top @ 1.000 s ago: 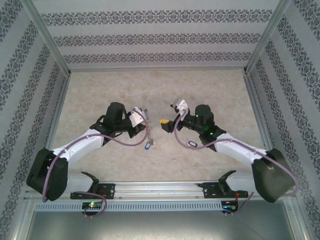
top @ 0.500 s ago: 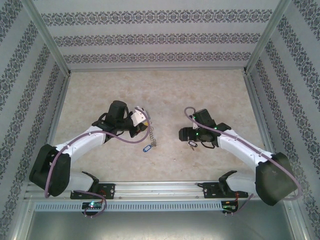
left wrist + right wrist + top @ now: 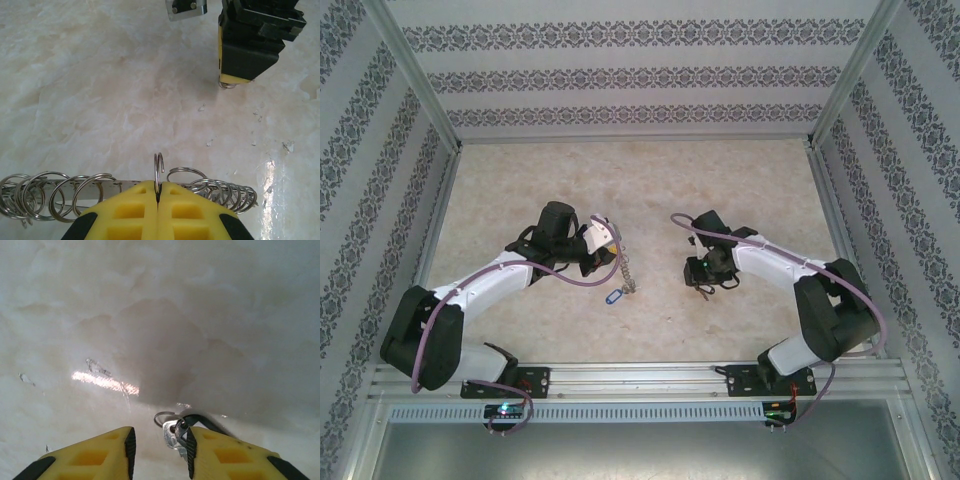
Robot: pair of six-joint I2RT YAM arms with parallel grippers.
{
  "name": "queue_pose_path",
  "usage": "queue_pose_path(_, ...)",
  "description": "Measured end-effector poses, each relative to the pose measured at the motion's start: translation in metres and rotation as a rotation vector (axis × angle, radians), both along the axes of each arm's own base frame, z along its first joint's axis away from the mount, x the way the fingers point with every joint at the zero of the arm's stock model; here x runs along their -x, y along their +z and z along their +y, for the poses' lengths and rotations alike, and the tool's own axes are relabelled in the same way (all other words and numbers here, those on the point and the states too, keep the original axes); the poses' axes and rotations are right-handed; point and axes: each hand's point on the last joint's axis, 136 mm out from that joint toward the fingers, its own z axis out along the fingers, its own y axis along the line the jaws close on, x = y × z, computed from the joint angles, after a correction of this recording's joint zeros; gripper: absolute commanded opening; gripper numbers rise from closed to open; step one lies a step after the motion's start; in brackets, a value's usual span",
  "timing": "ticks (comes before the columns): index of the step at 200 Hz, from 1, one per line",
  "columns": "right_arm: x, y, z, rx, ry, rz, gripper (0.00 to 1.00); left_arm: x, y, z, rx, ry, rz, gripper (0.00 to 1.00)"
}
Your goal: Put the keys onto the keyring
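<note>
Yellow, waffle-moulded left fingers (image 3: 127, 212) are pressed tight together, pinching one thin wire loop of the keyring (image 3: 623, 268). Its row of small silvery rings trails across the glossy, pale marbled surface (image 3: 150, 315) to a blue key (image 3: 613, 296) tag. The right fingers (image 3: 100, 452) stand partly apart, straddling a small silvery key (image 3: 172, 434) lying flat beside one pad.

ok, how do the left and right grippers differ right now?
The left gripper is shut, pinching the keyring wire; the right gripper has its jaws apart, straddling a key. The right gripper reaches down to the table; the left gripper looks raised above it. Both have yellow fingers.
</note>
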Motion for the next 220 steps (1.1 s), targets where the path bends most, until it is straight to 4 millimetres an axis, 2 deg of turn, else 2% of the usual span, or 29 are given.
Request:
queue_pose_path(39,-0.004,-0.008,0.002,0.009,-0.008,0.030,0.28,0.001,-0.003,-0.001,0.002,-0.008,0.012,0.00)
queue_pose_path(69,-0.004,-0.016,0.003,0.012,-0.013,0.056,0.31,0.001,-0.003,-0.002,0.003,-0.009,0.013,0.00)
queue_pose_path(119,-0.005,-0.013,0.002,0.049,-0.030,0.048,0.31,0.001,-0.003,-0.002,0.003,-0.009,0.013,0.00)
queue_pose_path(134,-0.005,-0.008,-0.002,0.099,-0.056,0.024,0.27,0.001,-0.003,-0.002,0.003,-0.009,0.013,0.00)
queue_pose_path(145,-0.006,-0.003,-0.006,0.133,-0.095,0.001,0.24,0.001,-0.003,-0.002,0.003,-0.009,0.014,0.00)
queue_pose_path(167,-0.002,0.007,-0.013,0.192,-0.197,-0.027,0.23,0.001,-0.003,-0.002,0.003,-0.010,0.014,0.00)
queue_pose_path(194,0.002,0.014,-0.007,0.227,-0.343,-0.046,0.24,0.001,-0.003,-0.002,0.002,-0.009,0.014,0.00)
queue_pose_path(220,-0.004,0.014,-0.001,0.237,-0.529,-0.040,0.26,0.001,-0.003,-0.002,0.003,-0.008,0.016,0.00)
